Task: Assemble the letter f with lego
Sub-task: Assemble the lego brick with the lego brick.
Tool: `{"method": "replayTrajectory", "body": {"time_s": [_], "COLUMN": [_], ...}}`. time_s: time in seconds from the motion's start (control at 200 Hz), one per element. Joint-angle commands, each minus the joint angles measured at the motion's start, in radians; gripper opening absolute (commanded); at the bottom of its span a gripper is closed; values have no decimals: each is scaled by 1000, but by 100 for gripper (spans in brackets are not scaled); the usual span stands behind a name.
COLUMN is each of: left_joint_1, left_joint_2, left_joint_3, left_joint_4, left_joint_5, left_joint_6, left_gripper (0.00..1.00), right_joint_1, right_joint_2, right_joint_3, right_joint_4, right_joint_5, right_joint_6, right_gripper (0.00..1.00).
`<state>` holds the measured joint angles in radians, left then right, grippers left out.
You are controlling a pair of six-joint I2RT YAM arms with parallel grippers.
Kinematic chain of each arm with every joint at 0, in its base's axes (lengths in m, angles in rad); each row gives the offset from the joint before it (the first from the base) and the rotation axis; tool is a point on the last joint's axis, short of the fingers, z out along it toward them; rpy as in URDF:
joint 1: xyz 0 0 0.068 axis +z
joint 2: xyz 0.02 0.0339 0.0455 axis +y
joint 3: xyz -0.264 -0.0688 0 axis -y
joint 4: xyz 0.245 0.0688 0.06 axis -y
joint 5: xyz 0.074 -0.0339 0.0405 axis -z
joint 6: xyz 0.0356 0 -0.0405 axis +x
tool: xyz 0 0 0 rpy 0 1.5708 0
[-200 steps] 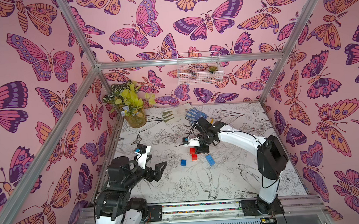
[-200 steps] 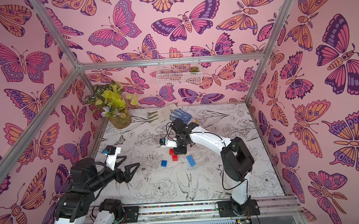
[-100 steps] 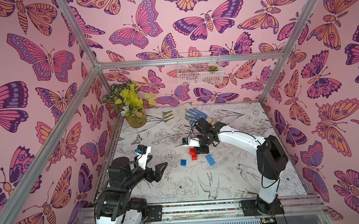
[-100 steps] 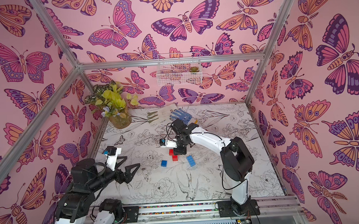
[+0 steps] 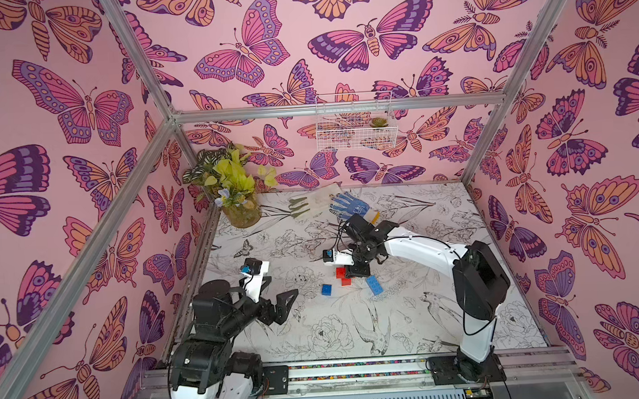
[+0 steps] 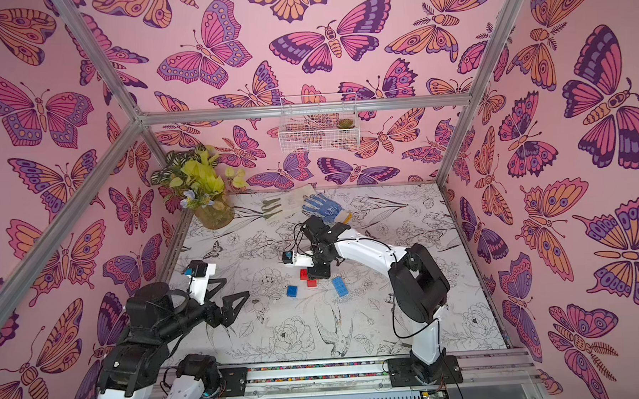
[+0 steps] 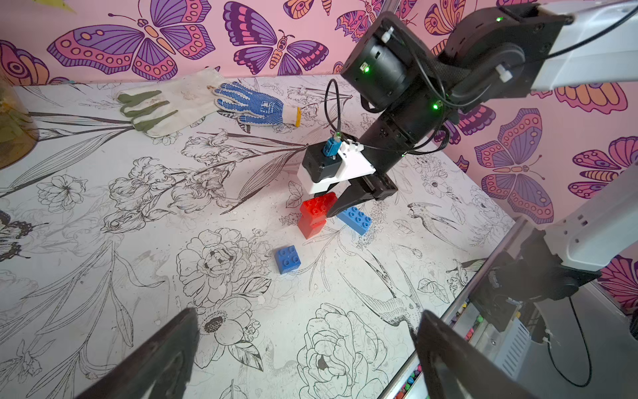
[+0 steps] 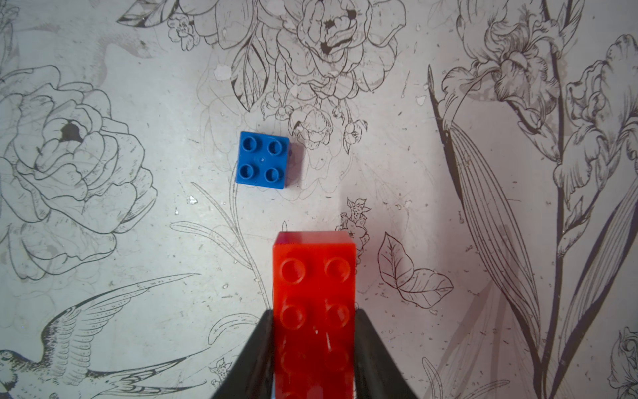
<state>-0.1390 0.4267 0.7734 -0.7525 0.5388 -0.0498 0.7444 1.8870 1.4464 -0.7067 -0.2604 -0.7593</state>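
A long red brick [image 8: 314, 273], light, rigid, probably slick, pinched across its smooth sides by the right gripper [image 8: 314, 314]; left gripper [image 7: 305, 321] wide open

Red bricks [image 7: 312, 216], blue bricks [image 7: 287, 259] — white table [image 7: 103, 276] with black-line flowers, pink butterfly walls [image 5: 303, 41].

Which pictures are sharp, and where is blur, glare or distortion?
Right wrist view: the small blue brick is sharp; the long red brick, near the lens, is soft, with glare. Left wrist view: the fingers of the left gripper are blurred. Both top views: even light, edges stretched.
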Motion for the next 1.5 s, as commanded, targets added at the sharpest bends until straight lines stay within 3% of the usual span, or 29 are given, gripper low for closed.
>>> {"method": "replayTrajectory", "body": {"time_s": [0.0, 1.492], "left_joint_1": [-7, -12], "left_joint_2": [-8, -19], "left_joint_3": [-12, -15], "left_joint_4": [16, 18], "left_joint_5": [21, 11], "left_joint_6": [1, 1], "left_gripper": [99, 99], "right_joint_1": [7, 6], "right_joint_2": [18, 108], "right_joint_3": [-16, -4], "right_joint_4": [16, 4], "right_joint_5": [12, 43], "right_joint_6": [-3, -65], "right_gripper": [25, 24]}}
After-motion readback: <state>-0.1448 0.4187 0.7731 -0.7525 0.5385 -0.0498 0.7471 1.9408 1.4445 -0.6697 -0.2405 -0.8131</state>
